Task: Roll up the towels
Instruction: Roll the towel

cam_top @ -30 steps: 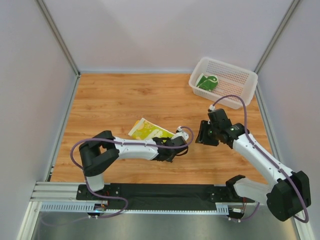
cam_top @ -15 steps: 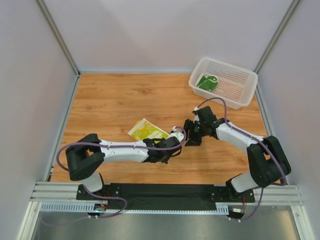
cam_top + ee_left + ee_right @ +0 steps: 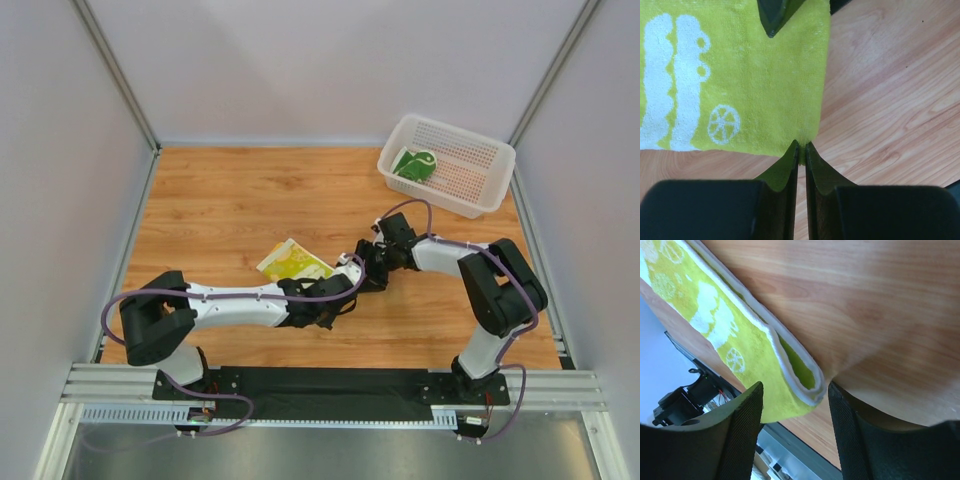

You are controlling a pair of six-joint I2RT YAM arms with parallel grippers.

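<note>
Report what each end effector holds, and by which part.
Left end effector pinches the yellow-green towel by its edge, near a corner. Right end effector holds nothing: open, straddling the towel's folded end.

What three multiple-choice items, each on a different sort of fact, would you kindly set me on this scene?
1. Where does the dark green towel lie?
A. Spread flat at the near edge of the wood
B. Hung on the back wall
C. In the white basket

2. How many towels show in the top view?
A. One
B. Two
C. Three

3. How does the left gripper stand?
A. Shut on the edge of the yellow towel
B. Wide open above the basket
C. Shut on the basket's rim

Answers:
1 C: the green cloth sits inside the basket at the far right.
2 B: one green towel is in the basket and one yellow towel is on the table.
3 A: the left wrist view shows its fingers pinched together on the towel's edge.
</note>
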